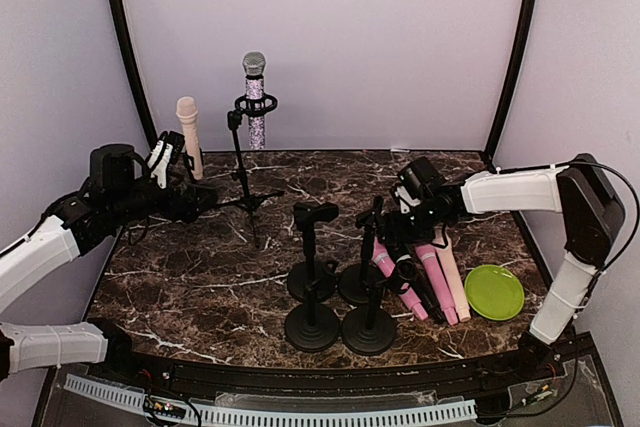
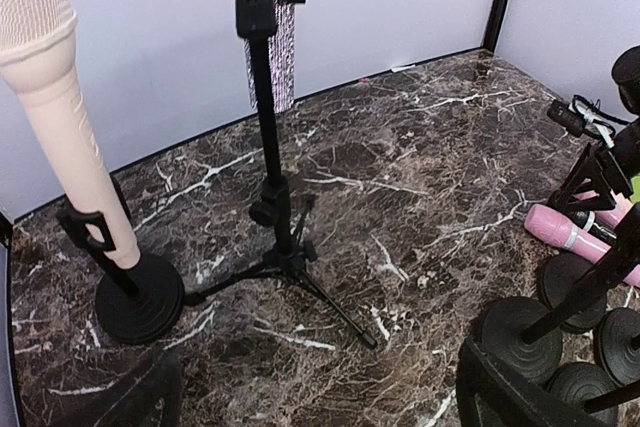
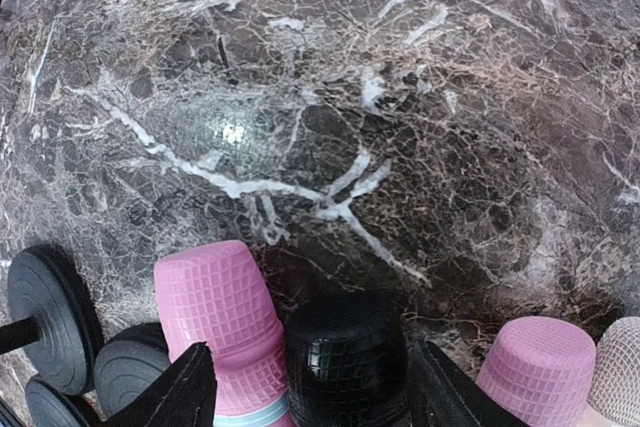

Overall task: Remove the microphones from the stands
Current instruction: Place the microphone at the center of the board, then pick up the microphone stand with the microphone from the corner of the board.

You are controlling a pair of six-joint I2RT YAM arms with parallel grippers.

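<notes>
Black microphone with a gridded head lies flat on the dark marble table towards its right edge, out of any stand, tucked between two pink microphones lying beside it. The right gripper hangs just over that black head with its jaws parted, one finger on each side and not pressing it. A pale peach microphone lies on the outer side of the row, and a lime-green round plate sits nearer the right edge. Four black round-base stands cluster by the middle of the near edge, their clips empty.

Further back on the left, the left gripper hovers with its jaws spread wide, holding nothing. Just beyond it, by the far left corner, a beige microphone leans in the clip of a black disc-base stand. At the far edge a silver glittery microphone stands upright in a tall black tripod stand.
</notes>
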